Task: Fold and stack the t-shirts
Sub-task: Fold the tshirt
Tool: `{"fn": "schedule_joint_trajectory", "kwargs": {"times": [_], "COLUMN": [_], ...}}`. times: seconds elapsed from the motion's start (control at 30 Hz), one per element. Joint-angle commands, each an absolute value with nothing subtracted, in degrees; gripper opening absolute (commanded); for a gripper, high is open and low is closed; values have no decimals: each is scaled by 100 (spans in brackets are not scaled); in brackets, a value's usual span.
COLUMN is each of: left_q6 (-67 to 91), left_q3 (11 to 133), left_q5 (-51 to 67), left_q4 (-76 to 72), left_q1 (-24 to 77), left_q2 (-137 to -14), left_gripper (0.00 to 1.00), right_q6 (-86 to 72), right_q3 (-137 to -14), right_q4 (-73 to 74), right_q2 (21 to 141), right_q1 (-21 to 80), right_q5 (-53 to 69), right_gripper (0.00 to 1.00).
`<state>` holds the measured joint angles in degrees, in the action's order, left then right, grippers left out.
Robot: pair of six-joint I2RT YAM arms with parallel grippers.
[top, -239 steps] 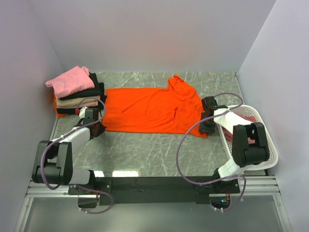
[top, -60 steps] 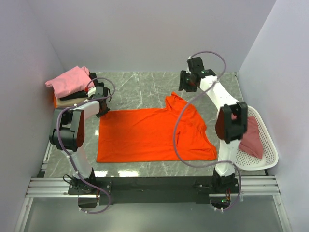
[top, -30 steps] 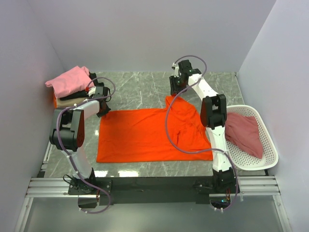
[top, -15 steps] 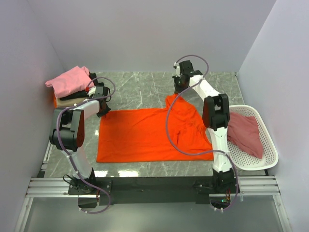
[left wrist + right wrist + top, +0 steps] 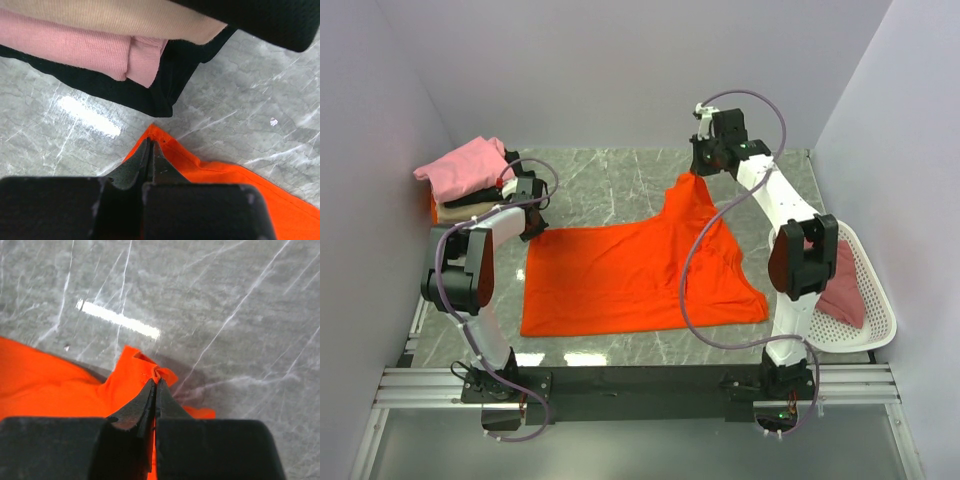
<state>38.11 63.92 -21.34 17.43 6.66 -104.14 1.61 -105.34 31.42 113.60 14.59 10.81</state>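
A large bright orange t-shirt lies spread on the marble table. My left gripper is shut on its far left corner, low on the table beside the stack. My right gripper is shut on the far right corner of the shirt and holds it lifted off the table, so the cloth rises to a peak. A stack of folded t-shirts, pink on top, then black and beige, sits at the far left. A dusty rose-red t-shirt lies in the basket.
A white lattice basket stands at the right edge of the table. The folded stack's black and pink edges lie just beyond my left fingers. Grey walls enclose the table at the back and both sides.
My right gripper closed on the shirt's far right corner and raised it up. The left gripper stayed shut on the far left corner.
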Motion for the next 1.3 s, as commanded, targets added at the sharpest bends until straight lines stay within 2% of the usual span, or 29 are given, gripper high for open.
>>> {"fn": "schedule_joint_trajectory", "kwargs": {"times": [0.0, 0.27, 0.57, 0.97, 1.27], "left_q6": [3744, 3920, 4025, 4394, 4561], "left_q3": [6425, 5837, 5151, 4422, 3771], "left_q5": [-2311, -2285, -2259, -2461, -2443], "left_q4": [1670, 1319, 1046, 1389, 1600], "left_q1": [659, 659, 677, 738, 773], "left_q2": [-10108, -9475, -8851, -7850, -7023], "left_gripper": [1, 0, 0, 1, 1], "right_q6": [273, -290, -861, -1546, -1784], "right_q3": [-9908, -8080, -6804, -5907, -5617], "right_q4": [3032, 2725, 3102, 3858, 4201], "right_q2": [10987, 9643, 8333, 7436, 7067], "right_q1": [1433, 1529, 1757, 1942, 1995], "right_q5": [1187, 951, 334, -588, -808], "right_gripper": [0, 0, 0, 0, 0]}}
